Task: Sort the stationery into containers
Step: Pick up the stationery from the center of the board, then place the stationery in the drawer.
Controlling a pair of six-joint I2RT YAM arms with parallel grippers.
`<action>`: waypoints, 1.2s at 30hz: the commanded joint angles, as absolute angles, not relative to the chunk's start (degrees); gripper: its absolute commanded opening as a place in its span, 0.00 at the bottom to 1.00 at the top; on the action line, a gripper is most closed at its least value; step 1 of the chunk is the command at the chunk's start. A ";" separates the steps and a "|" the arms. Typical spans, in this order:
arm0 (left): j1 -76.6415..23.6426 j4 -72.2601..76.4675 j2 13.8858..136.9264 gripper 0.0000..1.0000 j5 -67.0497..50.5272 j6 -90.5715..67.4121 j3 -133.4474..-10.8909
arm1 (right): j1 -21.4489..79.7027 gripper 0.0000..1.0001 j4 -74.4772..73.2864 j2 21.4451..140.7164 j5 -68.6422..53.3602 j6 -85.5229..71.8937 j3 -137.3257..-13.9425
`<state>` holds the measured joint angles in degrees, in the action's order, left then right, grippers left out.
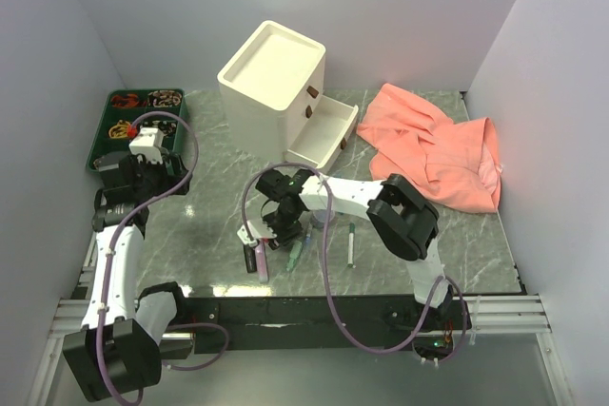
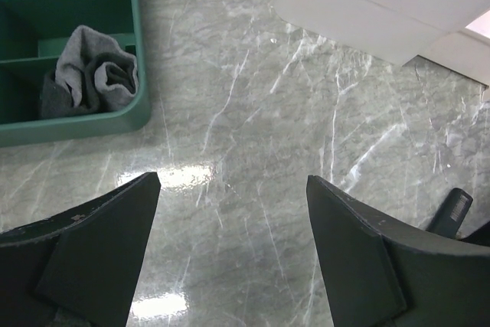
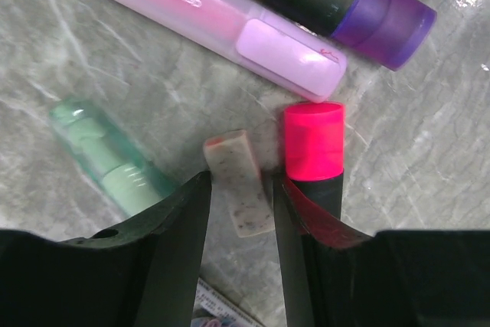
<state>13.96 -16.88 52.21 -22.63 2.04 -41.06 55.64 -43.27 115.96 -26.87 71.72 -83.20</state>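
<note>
Small speckled white piece (image 3: 230, 158) with a reddish end lies on the tabletop (image 3: 429, 151), between the pink-capped marker (image 3: 314, 151) and the pale green piece (image 3: 115, 166). Right gripper (image 3: 240, 197) straddles it, part-spread; we cannot tell whether it is pinching. We judge it best to square up, close without nudging the marker, and lift straight toward the open drawer (image 1: 312, 157). Left gripper (image 2: 232, 181) hangs wide, empty.

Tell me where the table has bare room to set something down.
Free: the table between the green tray and the cabinet, and its near-right stretch between the white pen and the edge, below the orange cloth. Crowded: near centre, where highlighters and a pale green piece lie packed around the right fingers.
</note>
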 commanded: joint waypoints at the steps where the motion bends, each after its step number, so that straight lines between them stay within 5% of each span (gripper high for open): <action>1: 14.41 -13.98 52.12 0.84 -23.99 0.79 -40.69 | 56.16 0.45 -40.61 116.63 -25.05 73.56 -82.62; 7: 14.41 -14.15 53.52 0.84 -24.70 2.10 -41.92 | 55.73 0.24 -42.63 114.18 -25.74 73.39 -81.22; 10: 14.41 -13.98 53.70 0.84 -24.87 3.95 -42.36 | 54.59 0.21 -43.59 106.47 -26.54 72.26 -79.63; 18: 14.50 -9.76 56.94 0.84 -26.28 2.20 -43.41 | 43.78 0.19 -45.09 101.07 -28.30 63.55 -90.15; 31: 14.41 -6.59 63.80 0.83 -24.61 0.35 -49.04 | 31.47 0.18 -38.24 114.07 -18.46 62.50 -102.21; 36: 14.41 -6.68 65.74 0.84 -23.91 0.44 -50.27 | 30.85 0.28 -34.37 117.85 -15.82 60.65 -103.62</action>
<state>14.20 -8.73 64.77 -24.23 0.84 -47.51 31.29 -38.92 116.49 -18.57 62.76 -100.33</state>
